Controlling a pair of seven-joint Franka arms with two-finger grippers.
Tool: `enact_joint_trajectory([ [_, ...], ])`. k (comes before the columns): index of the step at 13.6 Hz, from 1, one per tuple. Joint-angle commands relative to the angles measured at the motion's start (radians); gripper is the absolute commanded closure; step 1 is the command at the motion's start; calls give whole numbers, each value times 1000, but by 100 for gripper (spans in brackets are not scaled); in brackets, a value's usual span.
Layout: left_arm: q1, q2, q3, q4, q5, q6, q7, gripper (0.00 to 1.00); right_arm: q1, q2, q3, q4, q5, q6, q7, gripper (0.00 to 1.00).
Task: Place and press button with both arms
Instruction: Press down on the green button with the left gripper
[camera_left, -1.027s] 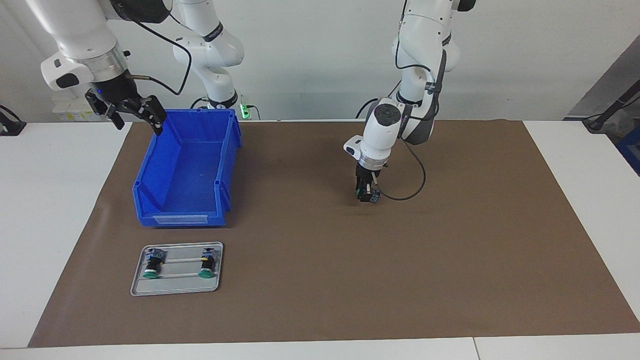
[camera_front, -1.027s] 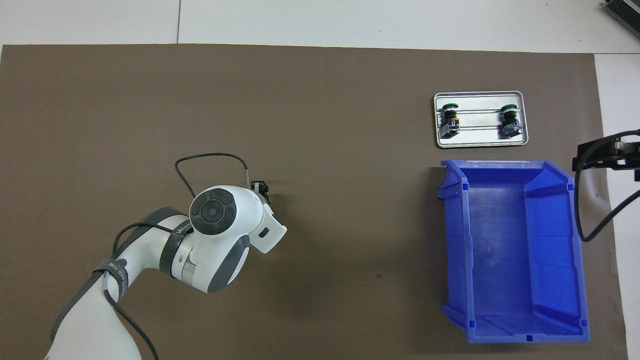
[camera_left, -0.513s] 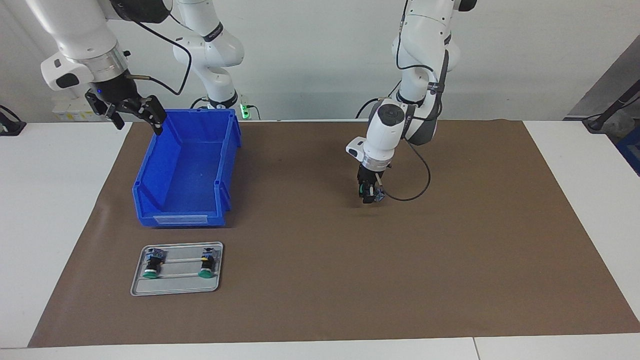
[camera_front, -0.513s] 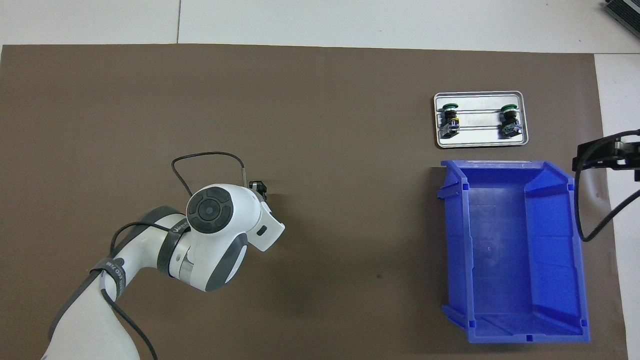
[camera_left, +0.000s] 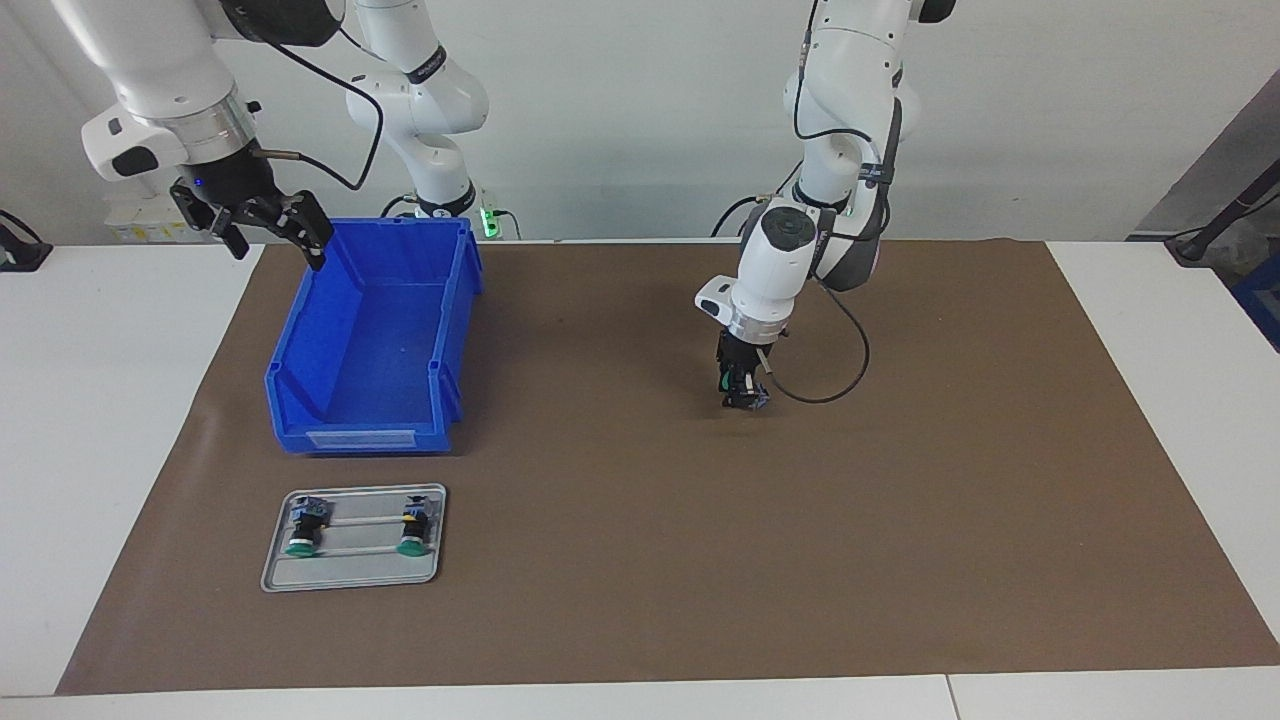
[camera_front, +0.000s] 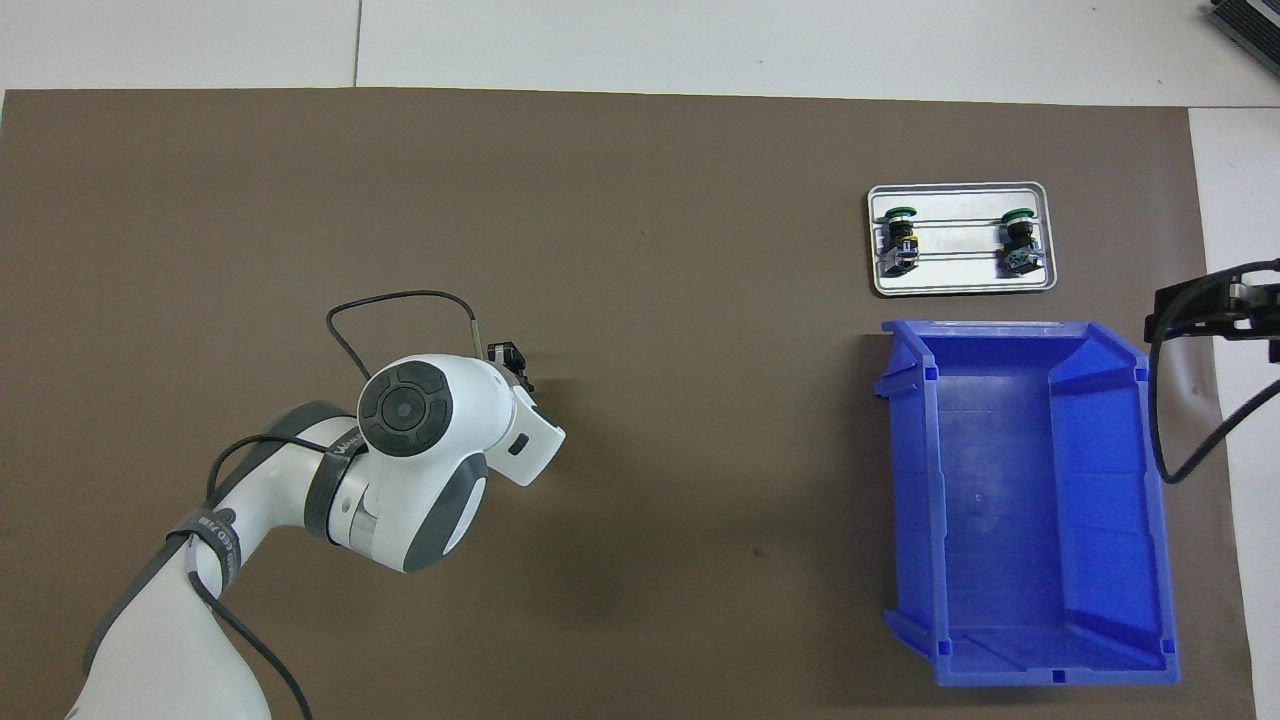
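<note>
Near the frame's centre, the left end effector (camera_left: 742, 398) grips the button (camera_left: 752, 397), low over the brown mat (camera_left: 900, 500). Set it upright before release. The right end effector (camera_left: 268, 228) waits open, upper left.

A plain white wall (camera_left: 620, 120) rose at the white bench's (camera_left: 110, 400) far edge; a brown mat (camera_left: 700, 540) covered its middle.

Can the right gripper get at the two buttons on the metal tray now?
Probably yes: the right gripper hangs open over the blue bin's edge, and the buttons on the metal tray lie uncovered.
</note>
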Motion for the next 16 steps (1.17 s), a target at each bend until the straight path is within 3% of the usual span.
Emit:
enact_joint_trajectory([
  [1,3,8,-2,5,-8,11,-8,60,-10,-17,4,-8,25,-16,-20,0],
  [16,20,0,1,42,-8,-10,0,61,-10,-17,4,-8,25,-16,-20,0],
])
